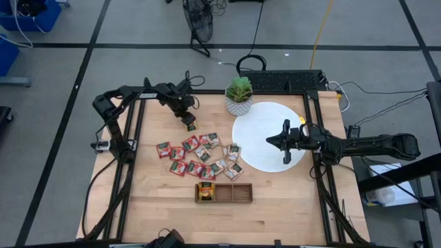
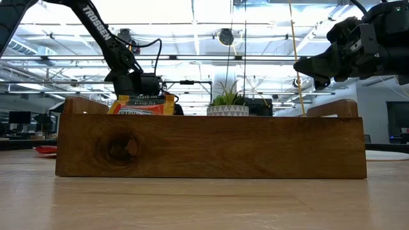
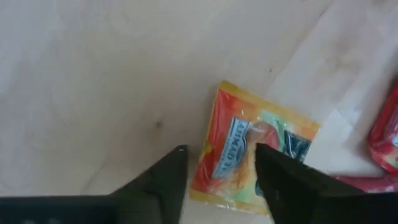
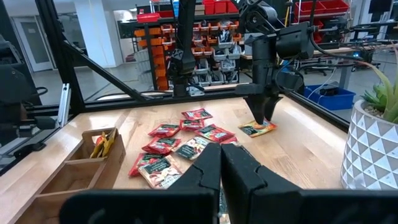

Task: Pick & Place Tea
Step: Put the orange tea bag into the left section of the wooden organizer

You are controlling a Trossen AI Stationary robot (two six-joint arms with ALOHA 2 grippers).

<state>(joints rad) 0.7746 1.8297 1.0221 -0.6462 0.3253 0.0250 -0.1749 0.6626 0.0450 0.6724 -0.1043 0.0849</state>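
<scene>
1. "TROSSEN" – white lettering on left arm (image 2: pixel 96 22), low view.
2. Orange-yellow sachet (image 3: pixel 252 149) – blue label w/ print, not legible.
3. Sachet in wooden tray (image 2: pixel 142 105) – dark print, unreadable.

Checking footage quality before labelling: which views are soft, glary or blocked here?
Left wrist view: the orange sachet is soft and the left end effector's fingers are blurred. Low view: bright ceiling lights glare, and the tray blocks the table behind it. High view: evenly lit. Right wrist view: the sachets are clear, the near fingers blurred.
</scene>
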